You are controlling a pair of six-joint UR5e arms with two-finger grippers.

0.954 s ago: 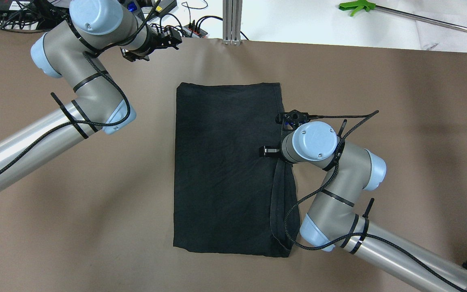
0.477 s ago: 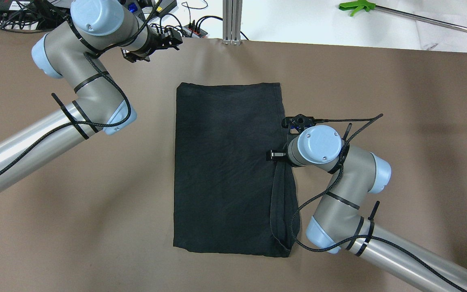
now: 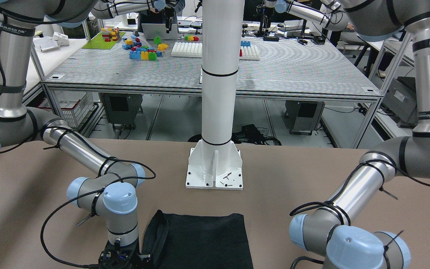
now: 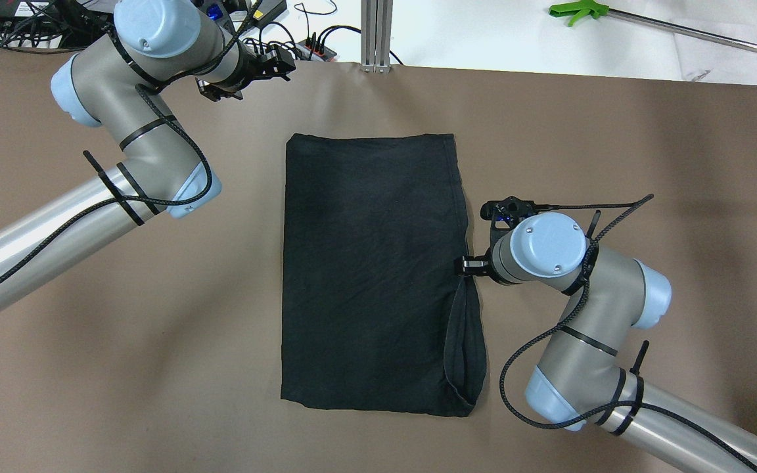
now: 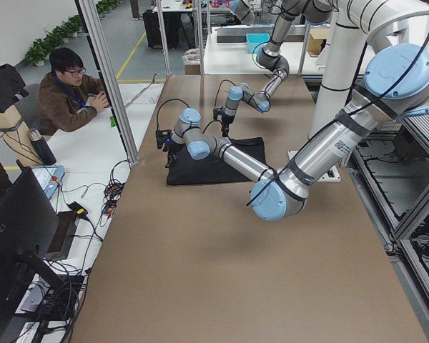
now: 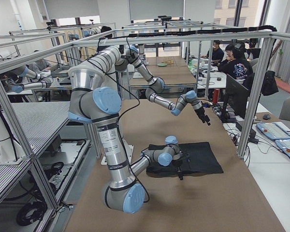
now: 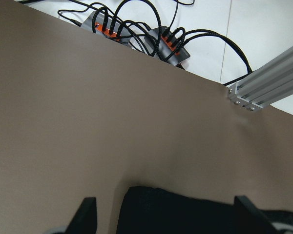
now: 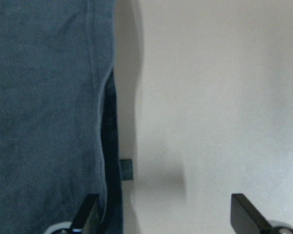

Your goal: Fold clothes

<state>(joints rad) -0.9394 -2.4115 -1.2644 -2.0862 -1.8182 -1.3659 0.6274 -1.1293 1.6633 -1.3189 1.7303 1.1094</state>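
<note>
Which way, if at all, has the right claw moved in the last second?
Yes. In the overhead view the right claw slid rightward and slightly down, from over the black cloth to its right hem.

The clothes point(image 4: 372, 276) are plain matte black, though the right wrist view renders them dusky blue-grey. The surface point(image 4: 155, 341) beneath is an even taupe brown. The left arm point(image 4: 56, 230) and right arm point(image 4: 681, 420) are silver-grey with pale blue joint caps. The left gripper point(image 7: 163, 222) has black fingers point(image 7: 86, 214). The pole point(image 3: 219, 74) is glossy white, ringed by thin black bands. A tool point(image 4: 579, 11) at the far edge is bright green
</note>
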